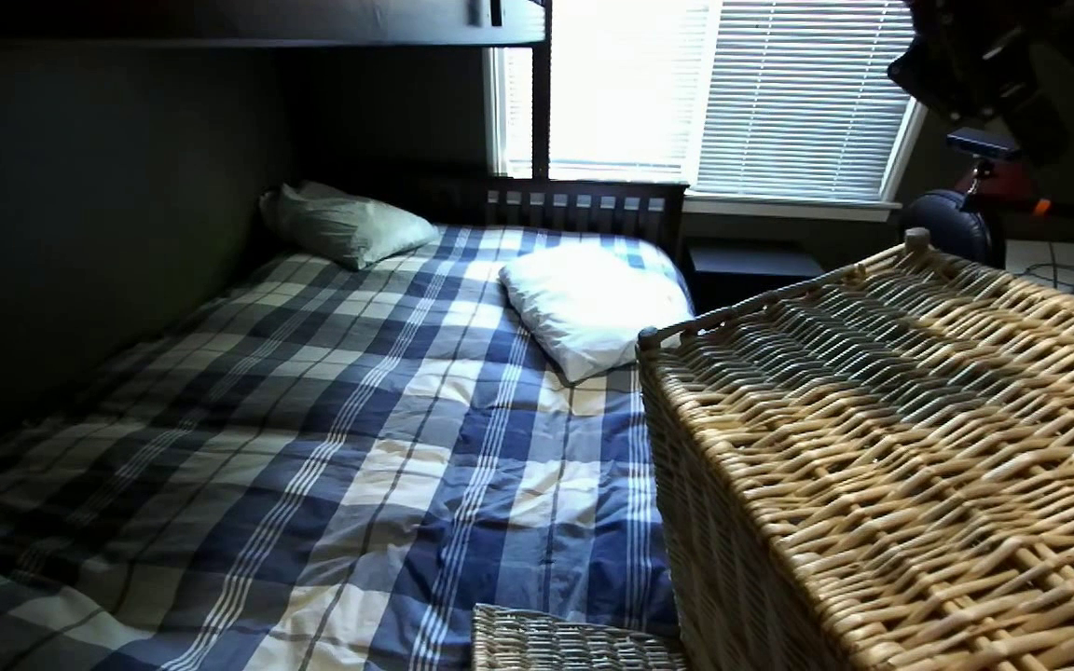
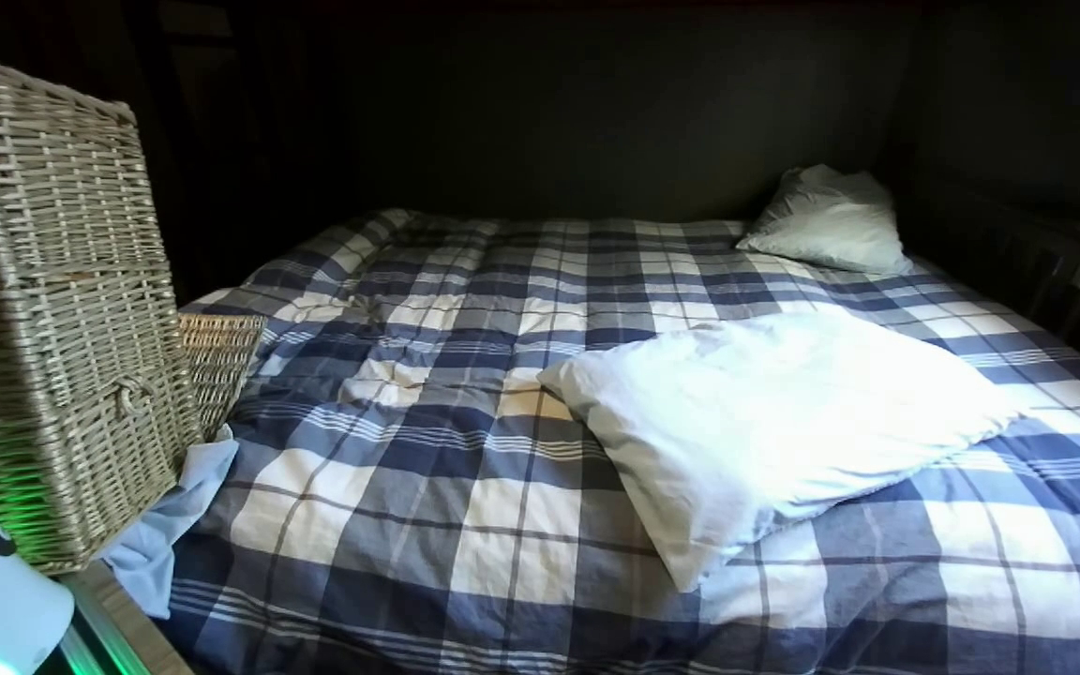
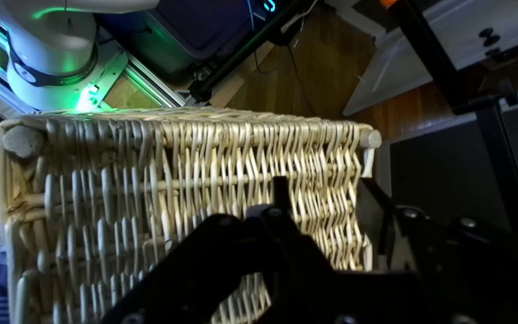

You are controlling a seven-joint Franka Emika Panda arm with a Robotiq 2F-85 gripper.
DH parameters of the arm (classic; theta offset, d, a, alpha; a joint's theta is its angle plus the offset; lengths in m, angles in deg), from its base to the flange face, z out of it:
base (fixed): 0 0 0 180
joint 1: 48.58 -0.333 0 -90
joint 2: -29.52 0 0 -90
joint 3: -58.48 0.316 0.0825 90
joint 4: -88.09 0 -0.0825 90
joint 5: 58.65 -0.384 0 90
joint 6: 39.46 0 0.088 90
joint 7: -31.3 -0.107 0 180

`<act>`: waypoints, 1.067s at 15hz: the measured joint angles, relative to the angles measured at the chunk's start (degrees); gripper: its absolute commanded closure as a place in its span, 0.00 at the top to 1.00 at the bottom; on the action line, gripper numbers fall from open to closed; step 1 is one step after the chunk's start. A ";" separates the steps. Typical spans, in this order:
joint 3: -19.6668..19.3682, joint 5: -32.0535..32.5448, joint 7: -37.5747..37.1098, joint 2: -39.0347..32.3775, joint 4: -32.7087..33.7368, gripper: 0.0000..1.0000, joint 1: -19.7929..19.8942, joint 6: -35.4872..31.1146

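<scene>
Over the large wicker basket (image 3: 151,189), the claw (image 3: 324,186) stands part-spread, fingers (image 3: 281,195) apart with weave and the basket's edge showing in the gap; can't tell if either finger touches the wicker, black parts too dark. In an exterior view the claw is just a dark shape clipped at upper right, tips unreadable. Basket sits beside the plaid-covered bed (image 1: 313,438), cut off by the frame in both exterior views, so its full outline doesn't show. Wooden stubs (image 3: 24,141) at two corners of its upper face; part of that face is blocked by the claw. Smaller wicker piece (image 2: 221,361) pokes out past the basket, mostly hidden, can't tell if attached. Pale cloth (image 2: 160,534) by the basket's lower edge, partly covered. White pillow (image 2: 784,422) on the bed, middle washed out; grayish pillow (image 1: 351,228) farther back in shadow. Window (image 1: 667,93) partly blown out by glare. Robot base (image 3: 52,67), green-lit, clipped at the wrist view's top left. Wall (image 2: 596,122) behind the bed nearly black, detail lost.
</scene>
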 measured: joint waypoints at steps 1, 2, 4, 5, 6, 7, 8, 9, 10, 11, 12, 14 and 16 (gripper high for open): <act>2.76 0.56 -0.44 0.06 -0.01 0.83 4.45 -0.74; 5.48 1.39 -0.84 0.25 -0.06 0.90 8.93 -1.01; 10.61 3.65 -1.38 1.06 -0.35 1.00 17.74 -1.03; 12.98 4.90 -1.58 1.69 -0.63 1.00 21.83 -1.03; 15.25 6.35 -1.77 2.36 -0.86 1.00 25.67 -1.03; 17.41 7.95 -2.02 2.98 -1.18 1.00 29.16 -1.08; 19.44 9.73 -2.27 3.58 -1.70 1.00 32.07 -1.60; 21.39 11.54 -2.58 4.12 -2.58 1.00 34.41 -3.01; 23.28 13.41 -2.95 4.44 -3.61 1.00 36.20 -5.17; 25.15 15.22 -3.62 4.57 -4.81 1.00 37.55 -7.94; 27.14 17.32 -4.57 4.53 -6.35 1.00 38.62 -11.37; 28.30 17.44 -4.59 3.97 -6.82 1.00 39.21 -12.02; 28.20 17.39 -4.49 4.06 -6.38 1.00 39.62 -11.93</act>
